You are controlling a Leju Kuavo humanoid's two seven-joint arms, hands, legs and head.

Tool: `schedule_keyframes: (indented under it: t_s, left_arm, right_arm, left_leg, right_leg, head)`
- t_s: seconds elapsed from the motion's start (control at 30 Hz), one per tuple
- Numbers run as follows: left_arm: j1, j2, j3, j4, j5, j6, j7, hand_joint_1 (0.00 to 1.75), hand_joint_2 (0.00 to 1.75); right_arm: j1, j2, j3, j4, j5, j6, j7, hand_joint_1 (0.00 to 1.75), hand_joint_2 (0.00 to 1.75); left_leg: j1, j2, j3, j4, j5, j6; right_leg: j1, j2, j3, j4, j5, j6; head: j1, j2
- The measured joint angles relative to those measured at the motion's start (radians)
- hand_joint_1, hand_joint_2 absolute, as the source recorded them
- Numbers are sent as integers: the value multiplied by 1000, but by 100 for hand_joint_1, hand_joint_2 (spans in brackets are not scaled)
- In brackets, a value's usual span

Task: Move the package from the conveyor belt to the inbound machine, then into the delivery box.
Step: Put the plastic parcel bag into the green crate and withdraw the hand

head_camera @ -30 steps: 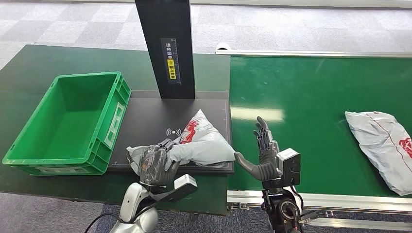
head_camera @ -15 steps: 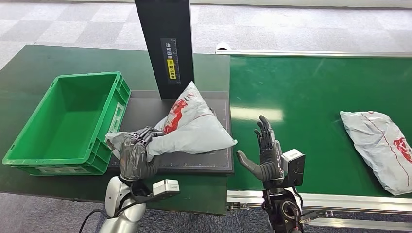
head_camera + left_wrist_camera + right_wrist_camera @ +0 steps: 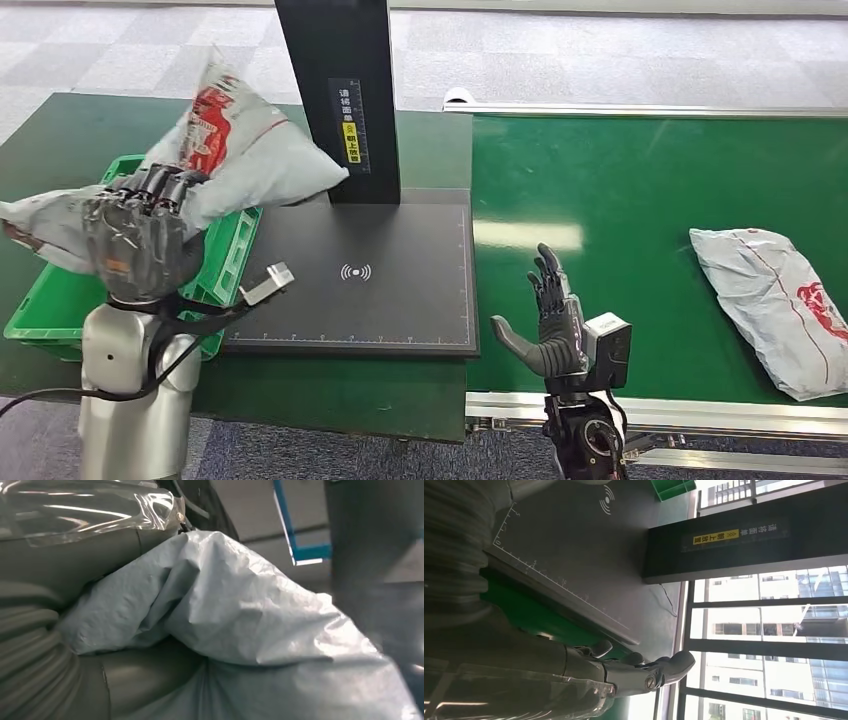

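Head view: grey package (image 3: 235, 150) is gripped by the left hand (image 3: 140, 235), lifted above the green delivery box (image 3: 60, 300) at 9 o'clock of the inbound machine pad (image 3: 380, 300). The right hand (image 3: 545, 320) is held with fingers spread, holding nothing, at the conveyor belt (image 3: 640, 200) edge. A second package (image 3: 775, 295) is seen at 3 o'clock.

Left wrist view: crumpled package (image 3: 240, 625) is seen clamped against the thumb (image 3: 145, 667).

Right wrist view: extended fingers (image 3: 644, 675) and the machine's black post (image 3: 744, 537) with its yellow label are shown.
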Motion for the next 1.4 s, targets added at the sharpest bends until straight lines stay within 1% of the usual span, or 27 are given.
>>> schedule_keyframes:
  t_s: [0.03, 0.07, 0.1, 0.13, 0.17, 0.2, 0.23, 0.27, 0.3, 0.33, 0.4, 0.5, 0.53, 0.57, 0.63, 0.67, 0.73, 0.8, 0.83, 0.87, 0.93, 0.97, 1.0, 1.1, 1.13, 1.27, 1.4]
  left_arm:
    - [-11, 49, 10, 7, 0, 0, 41, 175, 175]
    - [-24, 103, 12, 19, 0, 0, 106, 175, 175]
    - [-45, 161, 2, 40, -1, 0, 201, 175, 175]
    - [-74, 216, -27, 76, -1, -1, 339, 175, 175]
    - [-110, 267, -73, 121, -1, -1, 505, 175, 175]
    - [-146, 312, -134, 174, -1, -3, 686, 175, 175]
    - [-174, 350, -199, 229, -2, -9, 847, 175, 175]
    - [-194, 379, -257, 280, -2, -22, 948, 175, 175]
    - [-205, 399, -299, 327, -2, -42, 999, 175, 175]
    - [-211, 412, -320, 370, -2, -66, 995, 175, 175]
    - [-216, 419, -326, 420, -2, -99, 958, 175, 175]
    - [-217, 420, -321, 431, -2, -108, 942, 175, 175]
    - [-221, 421, -291, 470, -2, -140, 870, 175, 175]
    - [-228, 420, -247, 522, -2, -202, 787, 175, 175]
    - [-245, 414, -144, 643, -2, -364, 615, 175, 175]
    - [-252, 407, -113, 679, -2, -431, 592, 175, 175]
    - [-273, 394, -69, 737, -2, -517, 558, 175, 175]
    - [-310, 382, -34, 799, -1, -588, 525, 164, 175]
    - [-328, 380, -18, 835, -1, -619, 513, 147, 175]
    - [-341, 379, -4, 868, -1, -632, 509, 138, 175]
    - [-356, 377, 25, 923, 0, -618, 513, 134, 175]
    - [-361, 376, 39, 942, 1, -598, 518, 140, 175]
    - [-365, 375, 54, 957, 3, -578, 524, 110, 175]
    - [-368, 373, 92, 986, 9, -531, 530, 4, 175]
    - [-367, 371, 101, 990, 11, -503, 528, 0, 175]
    - [-363, 359, 130, 990, 41, -333, 489, 0, 175]
    - [-342, 339, 150, 948, 105, -189, 402, 0, 175]
  right_arm:
    - [2, -1, 0, 0, -1, 0, 0, 0, 175]
    - [4, -3, 0, 0, -2, 0, 0, 0, 175]
    - [6, -4, 0, 0, -2, 0, 0, 0, 175]
    - [8, -6, -1, 0, -2, 0, 0, 0, 175]
    - [11, -7, -1, 0, -2, -1, 0, 0, 175]
    - [13, -8, -1, -1, -2, -2, 0, 0, 175]
    - [15, -8, -1, -2, -2, -3, 1, 0, 175]
    - [19, -8, -1, -4, -2, -3, 2, 0, 175]
    - [22, -9, -2, -6, -2, -3, 3, 0, 175]
    - [26, -10, -3, -9, -2, -1, 6, 0, 175]
    - [31, -10, -3, -12, -2, 3, 9, 0, 175]
    - [31, -10, -3, -13, -2, 4, 10, 0, 175]
    - [33, -10, -4, -15, 1, 6, 14, 0, 175]
    - [35, -10, -6, -17, 6, 9, 17, 0, 175]
    - [39, -10, -9, -21, 20, 21, 23, 0, 175]
    - [39, -10, -11, -22, 28, 26, 22, 0, 175]
    - [39, -10, -13, -22, 44, 35, 19, 0, 175]
    - [39, -9, -14, -22, 55, 42, 17, 0, 175]
    - [40, -8, -14, -22, 59, 44, 17, 0, 175]
    - [41, -7, -14, -22, 62, 45, 17, 0, 175]
    - [47, -5, -18, -25, 64, 46, 20, 0, 175]
    - [50, -5, -20, -29, 64, 48, 22, 0, 175]
    - [52, -5, -22, -33, 64, 50, 25, 0, 175]
    - [56, -3, -25, -41, 64, 55, 31, 0, 175]
    - [57, -3, -26, -42, 64, 55, 33, 0, 175]
    - [59, -2, -28, -49, 62, 54, 39, 0, 175]
    - [60, 0, -28, -52, 55, 47, 44, 0, 175]
  left_leg:
    - [0, 0, 0, 0, 0, -1]
    - [1, 1, 0, 0, 0, -1]
    - [1, 1, 0, 0, 1, -1]
    - [1, 1, 0, 1, 1, -2]
    - [1, 1, -1, 1, 1, -2]
    - [1, 1, -1, 0, 2, -2]
    - [1, 1, 0, 0, 2, -2]
    - [1, 1, 0, 0, 2, -2]
    - [1, 1, 0, 0, 2, -2]
    - [1, 1, 0, 0, 2, -2]
    - [1, 2, 0, 0, 2, -2]
    - [1, 3, 0, 0, 2, -2]
    - [1, 3, 0, 0, 1, -2]
    - [0, 4, -1, 0, 1, -2]
    - [0, 5, -1, 0, 1, -2]
    - [0, 5, -1, 0, 1, -2]
    - [0, 4, -1, 0, 1, -2]
    - [0, 2, 1, 0, 1, -2]
    - [0, 2, 2, 0, 1, -2]
    - [0, 3, 3, 0, 1, -2]
    - [1, 5, 4, 0, 1, -3]
    - [1, 5, 4, 0, 1, -3]
    - [1, 5, 4, 0, 1, -3]
    - [1, 5, 4, 0, 2, -3]
    - [1, 5, 4, 0, 2, -3]
    - [1, 4, 3, 0, 2, -3]
    - [1, 4, 2, 0, 2, -3]
  right_leg:
    - [0, 0, -1, 0, 0, 0]
    - [1, 1, -2, 0, 0, 0]
    - [1, 1, -4, 0, 0, -1]
    - [2, 1, -5, 0, 0, -1]
    - [2, 1, -5, 0, 0, -1]
    - [2, 1, -4, 0, 0, -1]
    - [1, 1, -2, 0, 1, -2]
    - [0, 1, -1, 1, 1, -2]
    - [0, 1, 0, 1, 1, -2]
    - [0, 2, 0, 1, 1, -1]
    - [0, 3, 0, 1, 1, -1]
    - [0, 3, 0, 1, 1, -1]
    - [0, 4, -1, 0, 1, -2]
    - [0, 4, -2, 0, 1, -2]
    - [0, 6, -3, 0, 1, -2]
    - [0, 6, -4, 0, 1, -2]
    - [0, 5, -3, 0, 1, -2]
    - [0, 3, 0, 0, 1, -2]
    - [0, 3, 1, 0, 1, -2]
    - [0, 3, 2, 0, 1, -2]
    - [1, 5, 2, 0, 1, -3]
    - [1, 5, 1, 0, 2, -3]
    - [2, 5, 2, 0, 2, -3]
    - [2, 4, 1, 0, 2, -4]
    - [2, 4, 1, 0, 2, -4]
    - [1, 4, 1, 0, 2, -4]
    - [1, 4, 0, 0, 2, -4]
  head:
    - [0, 0]
    - [0, 0]
    - [0, 0]
    - [0, 0]
    - [0, 0]
    - [0, 0]
    - [0, 0]
    - [0, 0]
    - [0, 0]
    - [1, 0]
    - [2, 0]
    - [2, 0]
    - [2, 0]
    - [2, 0]
    - [2, 0]
    - [2, 0]
    - [3, 0]
    - [4, 0]
    - [4, 0]
    - [4, 0]
    - [4, 0]
    - [4, 0]
    - [5, 0]
    - [5, 0]
    - [5, 0]
    - [5, 0]
    - [5, 0]
